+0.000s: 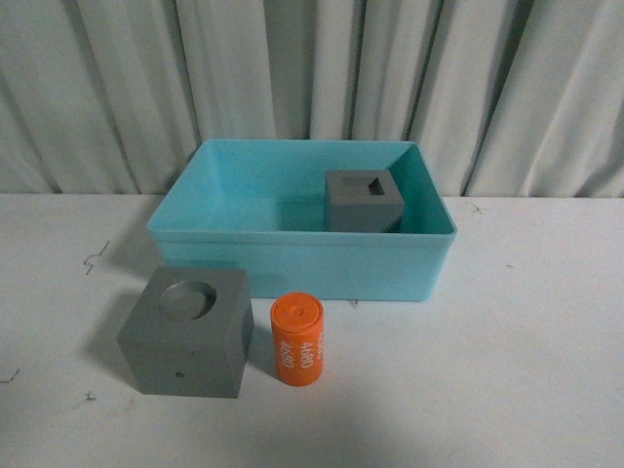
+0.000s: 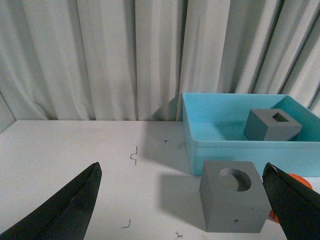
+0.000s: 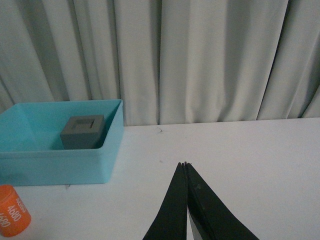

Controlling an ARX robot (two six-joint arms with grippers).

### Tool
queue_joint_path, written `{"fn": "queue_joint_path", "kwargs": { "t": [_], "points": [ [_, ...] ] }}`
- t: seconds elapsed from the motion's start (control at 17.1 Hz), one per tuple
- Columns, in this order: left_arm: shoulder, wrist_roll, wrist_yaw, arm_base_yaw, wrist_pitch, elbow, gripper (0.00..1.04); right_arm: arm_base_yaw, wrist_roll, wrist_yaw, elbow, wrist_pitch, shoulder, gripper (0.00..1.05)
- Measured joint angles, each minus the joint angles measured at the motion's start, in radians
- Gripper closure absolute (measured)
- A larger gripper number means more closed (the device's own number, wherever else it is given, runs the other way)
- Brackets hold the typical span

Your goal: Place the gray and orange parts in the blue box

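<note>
A: Near ground first. Pincers?

B: Left pincer (image 2: pixel 182 167) has its jaws spread wide and hangs well above the table (image 1: pixel 507 390). Right pincer (image 3: pixel 185 165) has its tips pressed together, closed on themselves, over bare table on the right side.

A: Next out?

B: The round-recess cube (image 1: pixel 185 333) sits flat on the table, left of centre, recess facing up. The orange cylinder (image 1: pixel 297 341) is just beside its right face, standing upright with a round end facing up and the white lettering showing. A thin strip of shadow parts the two.

A: Room around them?

B: Open table to the left of the cube and a wider stretch to the right of the cylinder. Both lie close before the blue box (image 1: pixel 292 273). I cannot tell whether the cube's far edge meets the front wall.

A: The box itself?

B: Rimmed edge all round, mouth open upward. The rectangular-recess cube (image 1: pixel 364 202) rests inside, toward the back and near the right wall. The left part of the floor is bare.

A: Beyond?

B: A pale curtain (image 1: pixel 292 68) hangs along the table's far edge, close behind the box.
</note>
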Motion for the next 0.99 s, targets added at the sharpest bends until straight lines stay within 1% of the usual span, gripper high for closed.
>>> {"fn": "queue_joint_path", "kwargs": {
  "t": [0.18,0.23,0.29,0.47,0.53,0.82,0.88,0.93,0.99],
  "points": [
    [0.000,0.000,0.000,0.000,0.000,0.000,0.07,0.000,0.000,0.000,0.000,-0.047,-0.047,1.03],
    [0.000,0.000,0.000,0.000,0.000,0.000,0.07,0.000,0.000,0.000,0.001,-0.161,-0.118,1.03],
    [0.000,0.000,-0.001,0.000,0.000,0.000,0.07,0.000,0.000,0.000,0.001,-0.222,-0.206,1.03],
    [0.000,0.000,0.000,0.000,0.000,0.000,0.07,0.000,0.000,0.000,0.001,-0.220,-0.216,1.03],
    [0.000,0.000,0.000,0.000,0.000,0.000,0.07,0.000,-0.001,0.000,0.000,-0.222,-0.216,0.99],
    [0.000,0.000,0.000,0.000,0.000,0.000,0.07,0.000,-0.001,0.000,0.000,-0.222,-0.216,0.39],
    [0.047,-0.037,0.005,0.000,-0.167,0.053,0.07,0.000,-0.001,0.000,0.000,-0.222,-0.216,0.26],
    [0.275,-0.112,0.011,-0.012,-0.312,0.165,0.07,0.000,-0.001,-0.001,0.001,-0.221,-0.216,0.16],
    [0.524,-0.139,-0.005,-0.053,-0.230,0.277,0.07,0.000,0.000,0.000,0.001,-0.221,-0.216,0.04]
  ]
}}
